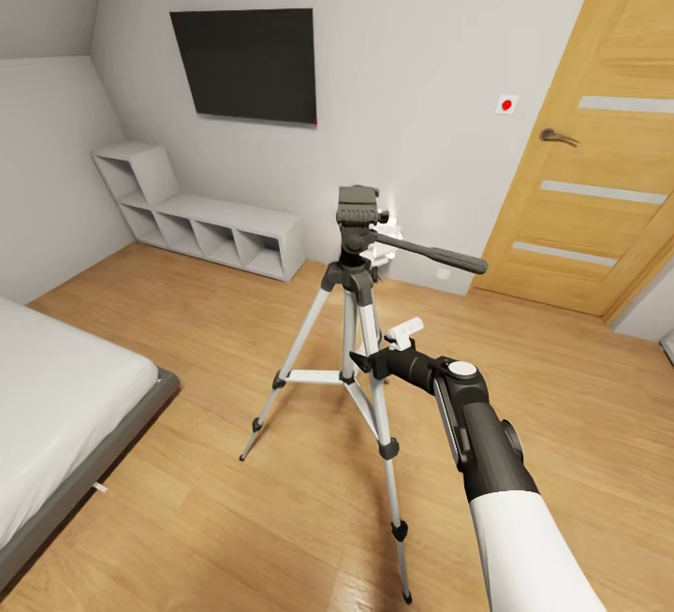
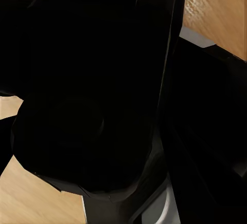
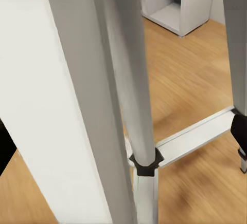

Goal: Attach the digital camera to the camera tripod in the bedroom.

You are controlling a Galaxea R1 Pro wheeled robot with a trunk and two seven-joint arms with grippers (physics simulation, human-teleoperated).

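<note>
While the camera tripod (image 1: 351, 331) stands upright on the bedroom floor, the right tool (image 1: 401, 339), fingers apparently spread, sits against its leg, below the head.

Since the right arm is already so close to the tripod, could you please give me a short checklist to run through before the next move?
1. Tripod upright, all three feet on the wood floor: ok.
2. Tripod head free, nothing mounted on it yet: ok.
3. Right tool beside the upper legs: ok; touching a leg or apart: cannot tell.
4. Right tool open or shut: cannot tell; the right wrist view shows a leg very close.
5. Camera held in the left tool: cannot tell; the left wrist view is mostly a dark shape.
6. Long handle clear of the right arm: ok.
</note>
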